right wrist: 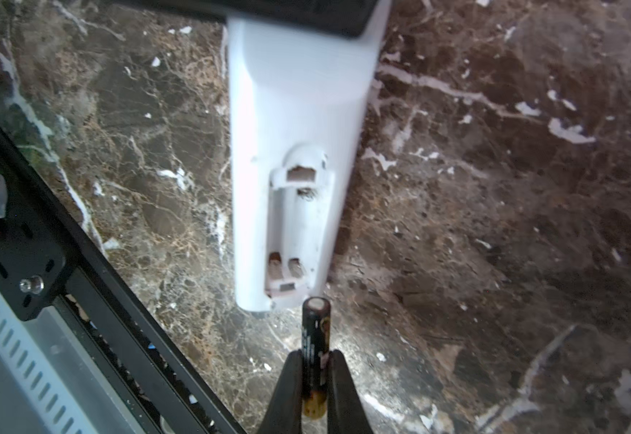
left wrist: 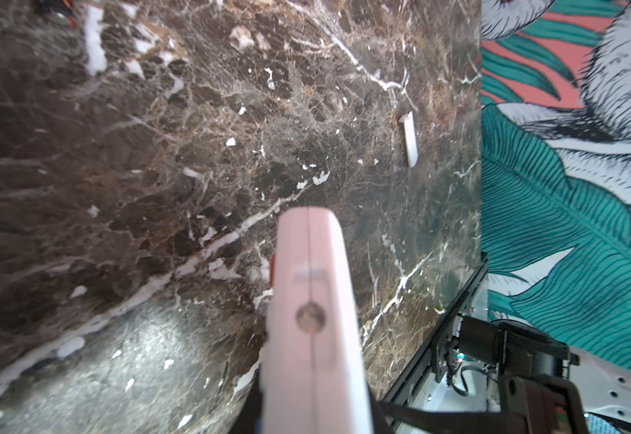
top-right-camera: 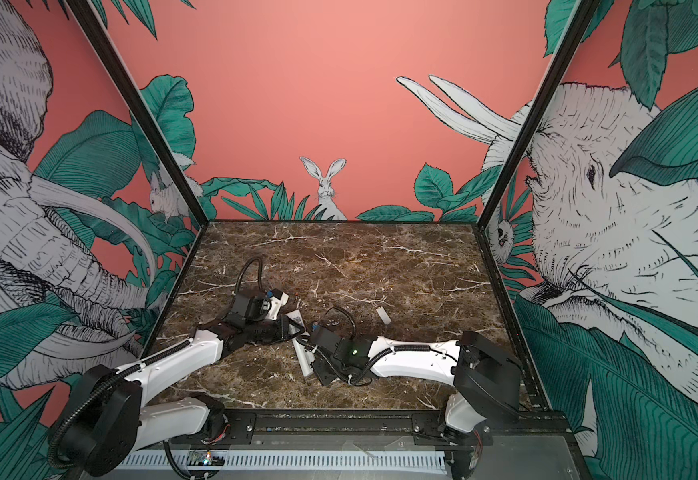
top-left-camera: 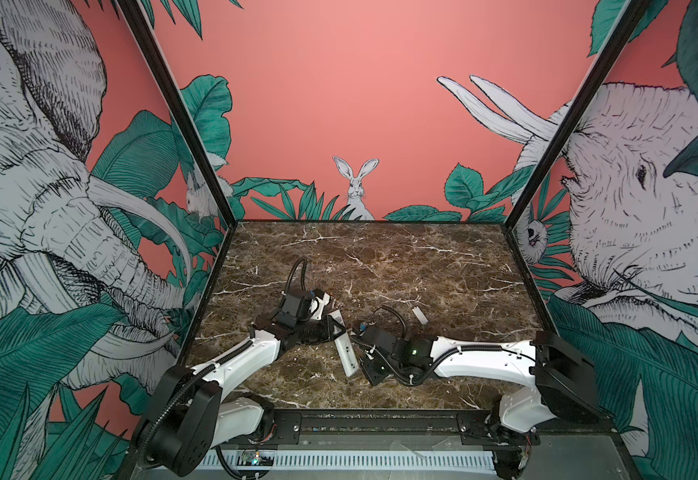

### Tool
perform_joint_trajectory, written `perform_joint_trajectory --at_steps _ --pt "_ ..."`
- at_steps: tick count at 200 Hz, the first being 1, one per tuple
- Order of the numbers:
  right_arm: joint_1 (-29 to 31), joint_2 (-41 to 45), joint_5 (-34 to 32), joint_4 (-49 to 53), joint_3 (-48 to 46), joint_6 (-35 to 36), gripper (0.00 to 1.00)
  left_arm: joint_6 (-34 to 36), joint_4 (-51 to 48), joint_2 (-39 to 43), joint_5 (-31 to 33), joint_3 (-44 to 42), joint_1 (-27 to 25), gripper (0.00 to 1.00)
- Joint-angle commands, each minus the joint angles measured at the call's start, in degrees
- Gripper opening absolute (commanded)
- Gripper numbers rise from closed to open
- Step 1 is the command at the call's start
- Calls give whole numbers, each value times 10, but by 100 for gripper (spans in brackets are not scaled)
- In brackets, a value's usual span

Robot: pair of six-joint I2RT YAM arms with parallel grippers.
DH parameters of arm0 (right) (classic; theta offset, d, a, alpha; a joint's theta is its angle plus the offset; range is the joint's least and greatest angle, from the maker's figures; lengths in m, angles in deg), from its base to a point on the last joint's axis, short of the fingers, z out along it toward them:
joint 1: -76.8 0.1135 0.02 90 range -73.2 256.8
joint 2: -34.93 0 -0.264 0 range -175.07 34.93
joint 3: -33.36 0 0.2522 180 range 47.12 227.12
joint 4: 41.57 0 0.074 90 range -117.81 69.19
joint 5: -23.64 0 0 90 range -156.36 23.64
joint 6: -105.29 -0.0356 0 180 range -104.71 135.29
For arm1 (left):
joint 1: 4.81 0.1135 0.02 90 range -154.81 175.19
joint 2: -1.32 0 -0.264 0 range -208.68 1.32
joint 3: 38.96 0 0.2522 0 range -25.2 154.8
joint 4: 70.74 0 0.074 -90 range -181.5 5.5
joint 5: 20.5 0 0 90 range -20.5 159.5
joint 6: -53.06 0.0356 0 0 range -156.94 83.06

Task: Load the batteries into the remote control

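Nearly level, right pincer (right wrist: 316,357) grips battery (right wrist: 316,323) pointing at the remote control (right wrist: 299,112)

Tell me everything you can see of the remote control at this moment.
The remote control is a slim white plastic-looking handset, back side facing the right wrist camera. Its battery compartment stands open and empty, with a spring at one end and two contacts at the other. The left gripper is shut on one end, holding it slanted over the marble table. A battery in the right gripper points at its free end.
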Motion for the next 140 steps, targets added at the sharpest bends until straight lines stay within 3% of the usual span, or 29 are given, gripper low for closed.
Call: perform_joint_trajectory --at_steps 1,43,140 --pt "4 -18 14 -34 24 10 12 -25 55 13 2 -20 2 0" --pt "2 -69 5 -25 46 -8 12 -45 96 13 -15 -49 2 0" --pt "-16 -70 3 1 36 -17 13 -40 111 11 -15 -69 2 0"
